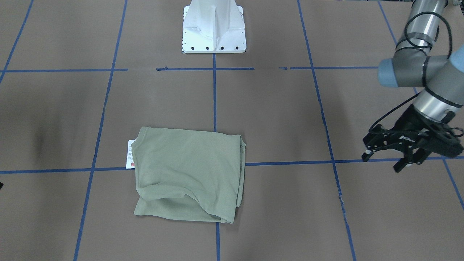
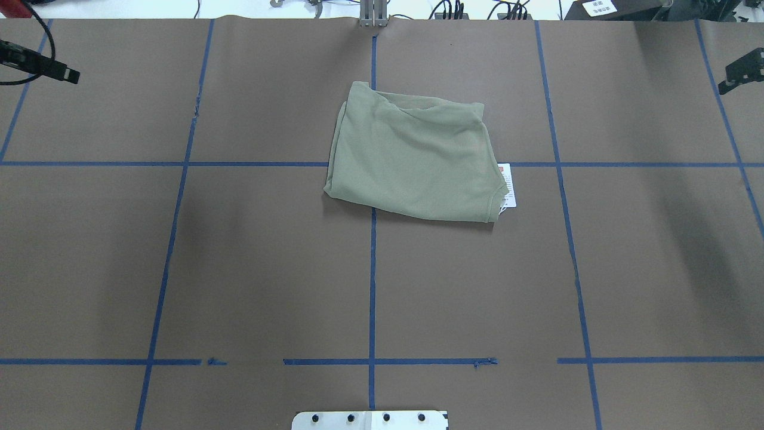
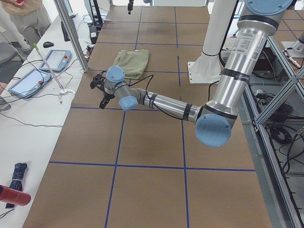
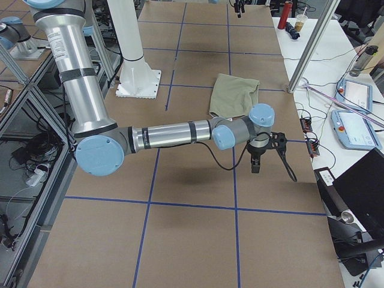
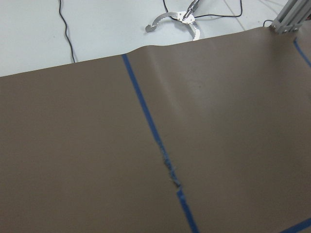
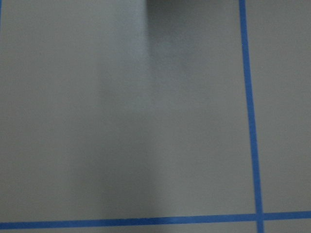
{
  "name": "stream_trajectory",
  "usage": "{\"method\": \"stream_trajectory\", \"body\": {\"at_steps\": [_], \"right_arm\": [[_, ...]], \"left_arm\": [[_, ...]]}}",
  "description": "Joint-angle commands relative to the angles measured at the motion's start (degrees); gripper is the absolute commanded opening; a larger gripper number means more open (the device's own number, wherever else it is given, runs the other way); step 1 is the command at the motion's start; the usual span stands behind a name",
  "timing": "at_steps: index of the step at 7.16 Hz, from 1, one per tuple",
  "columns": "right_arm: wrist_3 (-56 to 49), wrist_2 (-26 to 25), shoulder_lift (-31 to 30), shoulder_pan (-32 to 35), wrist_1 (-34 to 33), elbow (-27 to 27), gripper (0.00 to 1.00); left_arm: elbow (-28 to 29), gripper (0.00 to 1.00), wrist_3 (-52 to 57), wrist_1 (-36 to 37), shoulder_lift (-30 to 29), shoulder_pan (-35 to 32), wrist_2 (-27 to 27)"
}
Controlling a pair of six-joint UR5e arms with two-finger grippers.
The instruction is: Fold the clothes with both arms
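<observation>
The olive-green shirt lies folded into a rough rectangle on the brown table, near the centre line; it also shows in the overhead view. Its white hang tag sticks out from under one edge. My left gripper hovers open and empty above the table, far to the side of the shirt, and shows only partly in the overhead view. My right gripper hangs over the table on the shirt's other side, apart from it. Only a black part of it shows overhead, so I cannot tell its state.
The white base pedestal stands at the robot's side of the table. Blue tape lines grid the brown surface. A side desk with tablets and a metal post border the far table edge.
</observation>
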Motion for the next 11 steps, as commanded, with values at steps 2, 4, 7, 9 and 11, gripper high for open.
{"method": "stream_trajectory", "body": {"at_steps": [2, 4, 7, 9, 11], "right_arm": [[-18.1, 1.2, -2.2, 6.9, -14.7, 3.5, 1.00], [-19.9, 0.0, -3.4, 6.9, -16.4, 4.3, 1.00], [-19.9, -0.5, -6.5, 6.7, -16.2, 7.1, 1.00], [-19.8, -0.2, -8.4, 6.7, -16.2, 8.8, 1.00], [-19.7, 0.4, -8.8, 6.7, -16.2, 8.8, 1.00]], "left_arm": [[-4.9, 1.00, 16.3, 20.0, 7.9, -7.9, -2.4], [-7.7, 1.00, 18.6, 29.4, 10.7, -10.5, -3.2], [-9.4, 1.00, 28.2, 28.8, 15.1, -14.3, -2.7], [-9.6, 1.00, 27.8, 29.0, 14.9, -14.1, -2.4], [-9.3, 1.00, 27.8, 29.3, 14.7, -13.9, -1.8]]}}
